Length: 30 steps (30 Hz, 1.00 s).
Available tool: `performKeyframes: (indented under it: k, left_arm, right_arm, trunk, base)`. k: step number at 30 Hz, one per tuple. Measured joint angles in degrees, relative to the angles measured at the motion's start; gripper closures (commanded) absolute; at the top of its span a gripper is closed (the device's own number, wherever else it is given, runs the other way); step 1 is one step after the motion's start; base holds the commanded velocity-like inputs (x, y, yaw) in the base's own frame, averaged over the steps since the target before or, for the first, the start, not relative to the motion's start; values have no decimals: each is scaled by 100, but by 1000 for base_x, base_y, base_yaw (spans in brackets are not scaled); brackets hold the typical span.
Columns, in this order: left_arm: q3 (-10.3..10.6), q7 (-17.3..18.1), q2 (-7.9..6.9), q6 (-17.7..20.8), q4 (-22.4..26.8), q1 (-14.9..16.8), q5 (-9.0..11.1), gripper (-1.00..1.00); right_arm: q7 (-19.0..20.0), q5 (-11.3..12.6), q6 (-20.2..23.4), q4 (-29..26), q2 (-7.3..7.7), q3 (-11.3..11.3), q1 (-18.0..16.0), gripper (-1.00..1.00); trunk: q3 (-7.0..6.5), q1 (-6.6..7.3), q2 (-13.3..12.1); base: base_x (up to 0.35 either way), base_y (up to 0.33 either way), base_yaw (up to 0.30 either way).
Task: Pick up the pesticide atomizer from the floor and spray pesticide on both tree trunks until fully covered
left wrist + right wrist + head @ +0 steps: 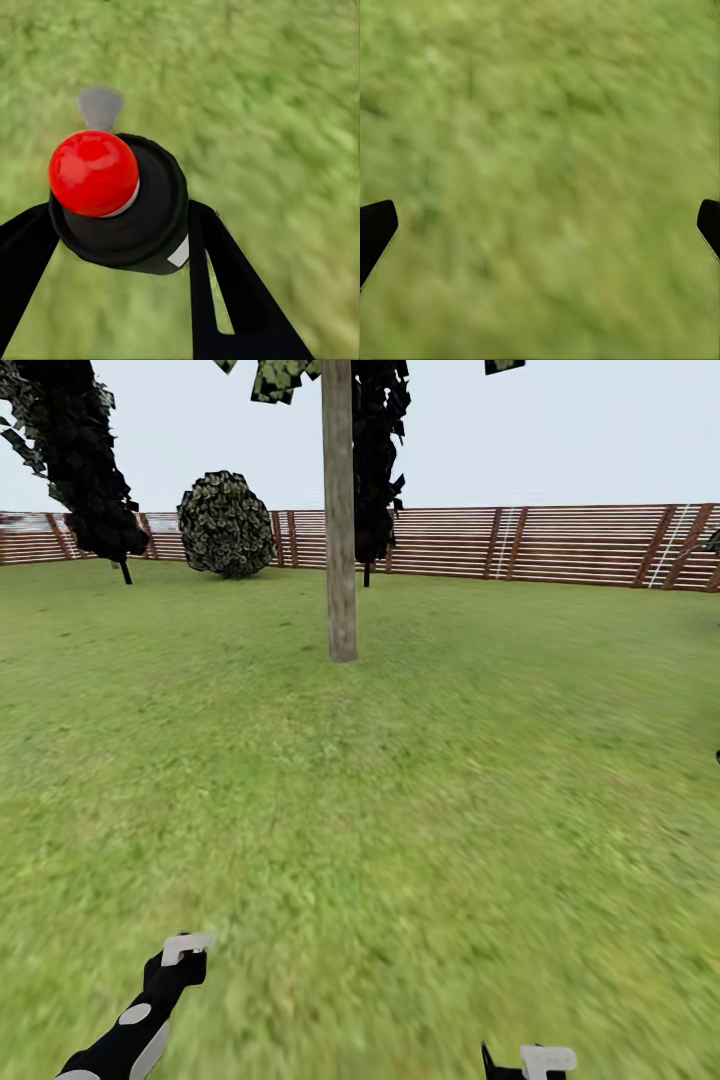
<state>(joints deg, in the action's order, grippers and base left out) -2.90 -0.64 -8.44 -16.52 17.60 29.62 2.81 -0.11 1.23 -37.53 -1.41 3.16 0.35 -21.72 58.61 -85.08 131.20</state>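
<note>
1. At the head view's 10 o'clock, a dark cypress-like tree (75, 455) stands on a thin stem before the fence (560, 545), and a round mottled bush (226, 523) sits just to its right, also against the slats.
2. At 12 o'clock rises the tree trunk (340, 520), a straight grey-beige column standing on the floor (400, 790); its foliage shows at the top edge of the view, and a second dark tree stands behind it by the fence. No specks can be made out on the bark from here.
3. The floor is blurred green grass spreading from the robot to the fence, with the trunk well away from both arms.
4. At 7 o'clock the left gripper (185, 952) reaches into the head view, black and white, low over the grass.
5. In the left wrist view the left gripper (120, 225) has its jaws closed around the pesticide atomizer (120, 206): a black rounded body topped with a glossy red knob (93, 172), with a small grey nozzle-like piece (100, 107) beyond it. The black fingers (225, 292) press its sides, grass below.
6. At 5 o'clock the right gripper (535, 1060) peeks in at the head view's lower edge.
7. In the right wrist view the right gripper (540, 225) has its jaws spread wide, black tips at opposite edges, with bare grass between them.
</note>
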Motion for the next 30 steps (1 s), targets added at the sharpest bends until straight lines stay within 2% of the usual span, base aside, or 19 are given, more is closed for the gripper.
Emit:
performKeyframes:
  k: [30]
  left_arm:
    - [1, 2, 0, 0, -1, 0, -3, 100]
  right_arm:
    - [1, 0, 0, 0, 0, 0, 9, -100]
  trunk:
    - [0, 0, 0]
  base:
    - [338, 0, 0]
